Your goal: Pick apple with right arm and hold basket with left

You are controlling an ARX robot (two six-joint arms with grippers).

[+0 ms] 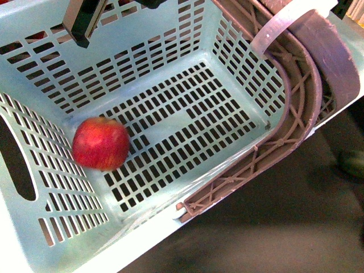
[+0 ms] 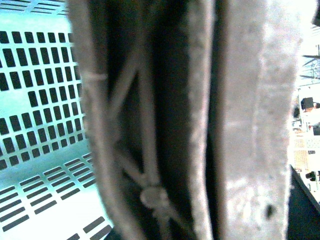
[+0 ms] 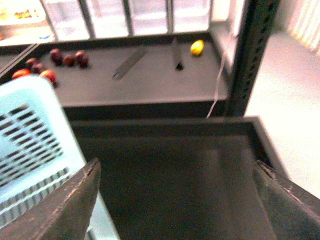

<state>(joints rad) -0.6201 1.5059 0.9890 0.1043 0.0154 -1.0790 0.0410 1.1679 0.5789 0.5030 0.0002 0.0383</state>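
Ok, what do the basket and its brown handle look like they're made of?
The basket looks like moulded plastic, pale mint, smooth with slight sheen; its even slots and rounded corners suggest so. The handle seems plastic too, brown and matte, with a thin moulded lattice.

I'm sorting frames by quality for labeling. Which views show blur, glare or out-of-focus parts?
Front view: the apple is slightly smeared, the near rim of the basket washed out. Left wrist view: the brown handle fills the frame, out of focus. Right wrist view: soft throughout, windows blown out, the right gripper blurry.
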